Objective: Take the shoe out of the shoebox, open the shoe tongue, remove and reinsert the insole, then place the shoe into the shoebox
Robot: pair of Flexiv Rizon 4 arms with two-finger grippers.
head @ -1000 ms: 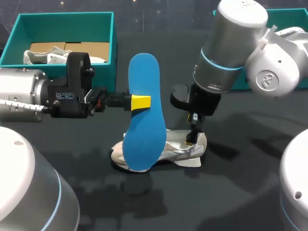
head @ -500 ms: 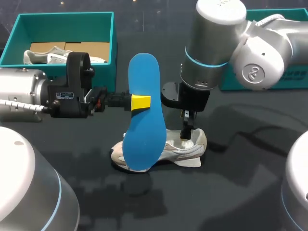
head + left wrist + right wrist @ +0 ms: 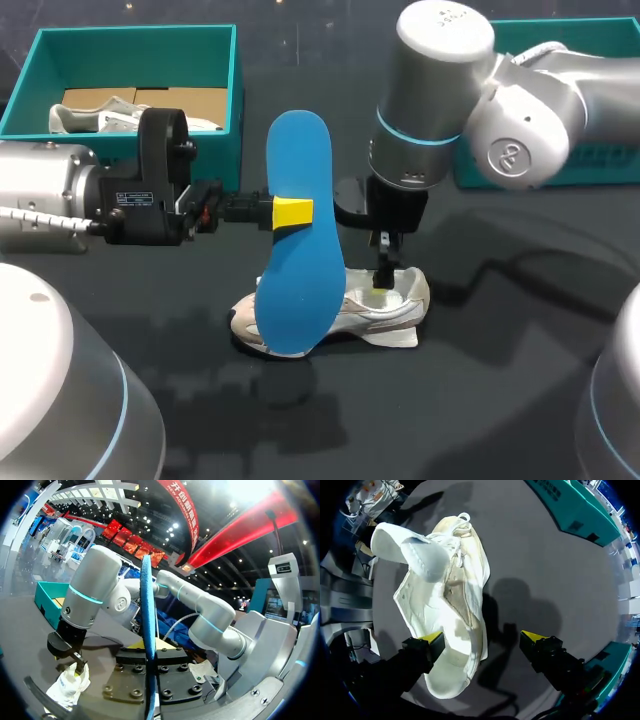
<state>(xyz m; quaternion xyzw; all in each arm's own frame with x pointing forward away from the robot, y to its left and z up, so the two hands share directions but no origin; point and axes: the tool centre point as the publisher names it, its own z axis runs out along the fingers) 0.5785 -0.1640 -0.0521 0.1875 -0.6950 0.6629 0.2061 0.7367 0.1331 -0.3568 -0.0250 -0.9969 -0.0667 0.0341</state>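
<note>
The dark table (image 3: 480,390) has a teal box (image 3: 135,38) at the back left (a second shoe (image 3: 85,117) lies inside it); the blue insole (image 3: 300,150) stands up tall in the air, pinched at its edge by the left gripper (image 3: 292,212); the white shoe (image 3: 375,318) sits on the table, out of the box, partly hidden by the insole; the right gripper (image 3: 482,640) hangs over the shoe's heel end, fingers wide apart, holding nothing.

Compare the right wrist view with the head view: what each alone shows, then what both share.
Right wrist only: the inside of the white shoe and its pulled-out tongue. Head only: the blue insole held upright in the left gripper, and another shoe in the teal shoebox. Both: the white shoe on the dark table, under the open right gripper.
</note>
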